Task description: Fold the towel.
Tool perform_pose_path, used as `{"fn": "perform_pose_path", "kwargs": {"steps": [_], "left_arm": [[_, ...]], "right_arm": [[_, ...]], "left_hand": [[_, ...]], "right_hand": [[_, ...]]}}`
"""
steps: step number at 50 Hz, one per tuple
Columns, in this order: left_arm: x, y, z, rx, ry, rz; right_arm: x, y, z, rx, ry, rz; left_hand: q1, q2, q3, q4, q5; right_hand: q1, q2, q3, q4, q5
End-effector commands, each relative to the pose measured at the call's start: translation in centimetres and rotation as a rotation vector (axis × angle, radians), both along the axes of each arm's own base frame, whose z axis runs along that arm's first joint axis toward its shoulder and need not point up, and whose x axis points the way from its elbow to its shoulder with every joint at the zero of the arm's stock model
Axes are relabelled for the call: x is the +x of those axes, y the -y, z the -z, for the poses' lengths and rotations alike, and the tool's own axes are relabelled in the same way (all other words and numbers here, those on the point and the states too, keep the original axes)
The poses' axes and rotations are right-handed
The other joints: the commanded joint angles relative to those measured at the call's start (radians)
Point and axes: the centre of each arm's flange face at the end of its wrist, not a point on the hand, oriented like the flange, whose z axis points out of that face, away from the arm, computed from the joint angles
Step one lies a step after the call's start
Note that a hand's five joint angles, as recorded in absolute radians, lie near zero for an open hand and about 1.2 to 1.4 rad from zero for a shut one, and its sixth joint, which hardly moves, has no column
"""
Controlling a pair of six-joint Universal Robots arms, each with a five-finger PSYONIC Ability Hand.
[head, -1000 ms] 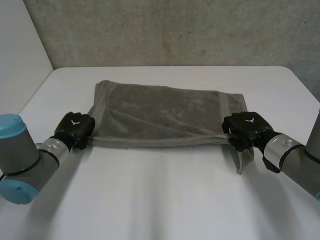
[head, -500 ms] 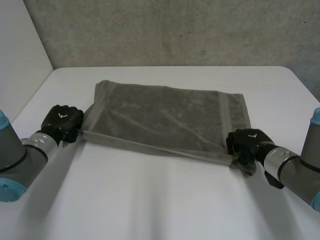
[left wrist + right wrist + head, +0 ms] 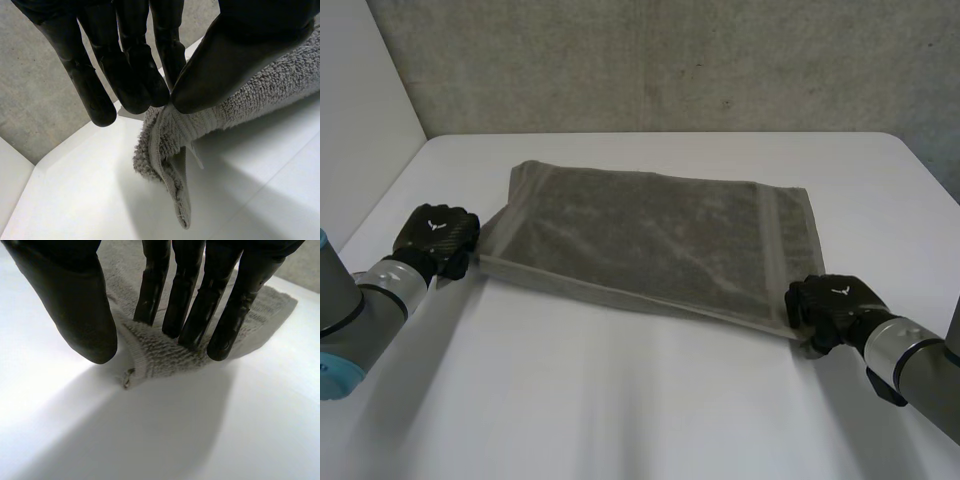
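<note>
- Across the middle of the white counter (image 3: 620, 410), reaching toward its far edge: one grey towel (image 3: 650, 235) is lying spread and nearly flat. Its near edge is running slantwise from the left edge toward the near right corner.
- Left hand (image 3: 438, 238): it is holding the towel's near-left corner close to the counter's left edge. The thumb is pressing the hem against the fingers (image 3: 135, 75) in a pinch, and the corner's tip is hanging below them.
- Right hand (image 3: 832, 308): it is open at the towel's near-right corner. Straight fingers are bearing on top of the pile and the thumb is standing apart at the hem, so the corner is lying loose between them.
- Progress, judged: no finished fold is showing and the cloth is looking like a single spread layer, so the task is appearing to be at its start. Only the near-left corner is in hand; carrying both near corners over to the far edge and every later fold are remaining.
- Surface: the counter is smooth and is carrying nothing besides the towel.
- Room: a rough grey concrete wall (image 3: 670, 60) is standing behind the far edge, and a plain white panel (image 3: 360, 100) is flanking the left side.
</note>
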Motion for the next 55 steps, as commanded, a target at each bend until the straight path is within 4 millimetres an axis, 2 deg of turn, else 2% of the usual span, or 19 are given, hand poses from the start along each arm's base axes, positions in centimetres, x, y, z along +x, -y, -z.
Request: {"fn": "perform_pose_path", "kwargs": {"steps": [1,2,3,7,9,10,11,12,13,14,15,17,20,22,25,34,40,48,55], "left_arm": [[0.0,0.0,0.0,-0.001,0.001,0.002],[0.0,0.0,0.0,0.0,0.0,0.001],[0.0,0.1,-0.1,-0.002,0.0,0.0],[0.0,0.1,-0.4,-0.009,-0.001,0.001],[0.2,0.2,-1.9,-0.047,-0.004,-0.003],[0.2,0.2,-1.9,-0.047,-0.004,-0.003],[0.3,0.1,-3.2,-0.075,-0.007,-0.007],[0.3,0.1,-3.2,-0.076,-0.007,-0.007],[0.3,-0.2,-4.5,-0.102,-0.009,-0.005],[0.3,-0.4,-5.8,-0.13,-0.013,-0.006],[0.3,-0.4,-5.8,-0.131,-0.013,-0.006],[0.3,-1.1,-8.7,-0.187,-0.036,-0.006],[0.3,-1.6,-10.2,-0.215,-0.055,-0.005],[0.2,-2.7,-12.7,-0.257,-0.096,0.018],[-0.1,-3.8,-13.9,-0.263,-0.12,0.058],[0.6,-6.2,-14.5,-0.201,-0.118,0.082],[1.2,-6.9,-15.2,-0.208,-0.121,0.09],[2.0,-5.6,-14.5,-0.196,-0.116,0.09],[0.8,-1.5,-10.0,-0.091,-0.124,0.143]], "right_arm": [[-0.1,0.9,0.0,-0.077,-0.021,-0.004],[-0.1,0.9,0.0,-0.077,-0.021,-0.004],[-0.4,1.3,-0.3,-0.096,-0.031,0.004],[-0.9,2.1,-1.1,-0.131,-0.04,0.008],[-0.9,2.7,-3.8,-0.218,-0.037,0.011],[-0.9,2.7,-3.8,-0.219,-0.037,0.011],[-0.8,2.5,-5.9,-0.277,-0.027,0.011],[-0.8,2.3,-8.0,-0.332,-0.02,0.01],[-0.8,2.3,-8.0,-0.332,-0.02,0.01],[-0.8,2.0,-9.7,-0.375,-0.013,0.007],[-0.8,2.0,-9.8,-0.376,-0.013,0.007],[-0.8,1.9,-12.5,-0.419,-0.005,-0.006],[-0.9,1.6,-14.3,-0.393,-0.004,-0.026],[-1.3,1.8,-15.2,-0.383,-0.007,-0.026],[-2.3,2.0,-16.2,-0.356,-0.038,-0.023],[-3.5,1.1,-16.5,-0.277,-0.135,-0.084],[-3.8,0.5,-18.1,-0.314,-0.123,-0.094],[-4.5,2.0,-17.8,-0.317,-0.11,-0.1],[-4.4,6.6,-14.5,-0.242,-0.095,-0.12]], "left_hand": [[0.078,0.046,0.043,0.03,0.054],[0.092,0.06,0.057,0.045,0.068],[0.118,0.086,0.083,0.071,0.094],[0.118,0.086,0.083,0.071,0.095],[0.118,0.086,0.083,0.071,0.095],[0.118,0.086,0.083,0.071,0.095],[0.118,0.086,0.083,0.071,0.095],[0.118,0.086,0.083,0.071,0.095],[0.118,0.086,0.083,0.071,0.095],[0.118,0.086,0.083,0.071,0.095],[0.118,0.086,0.083,0.071,0.095],[0.118,0.086,0.083,0.071,0.095],[0.118,0.086,0.083,0.071,0.095],[0.118,0.086,0.083,0.071,0.095],[0.118,0.086,0.083,0.071,0.095],[0.118,0.086,0.083,0.071,0.095],[0.118,0.086,0.083,0.071,0.095],[0.118,0.086,0.083,0.071,0.095],[0.118,0.086,0.083,0.071,0.095]], "right_hand": [[0.256,0.237,0.252,0.239,0.259],[0.258,0.239,0.253,0.24,0.26],[0.461,0.442,0.457,0.444,0.464],[0.539,0.519,0.534,0.521,0.541],[0.539,0.519,0.534,0.521,0.541],[0.539,0.519,0.534,0.521,0.541],[0.539,0.519,0.534,0.521,0.541],[0.539,0.519,0.534,0.521,0.541],[0.539,0.519,0.534,0.521,0.541],[0.539,0.519,0.534,0.521,0.541],[0.539,0.519,0.534,0.521,0.541],[0.539,0.519,0.534,0.521,0.541],[0.539,0.519,0.534,0.521,0.541],[0.539,0.519,0.534,0.521,0.541],[0.539,0.519,0.534,0.521,0.541],[0.539,0.519,0.534,0.521,0.541],[0.539,0.519,0.534,0.521,0.541],[0.539,0.519,0.534,0.521,0.541],[0.539,0.519,0.534,0.521,0.541]]}}
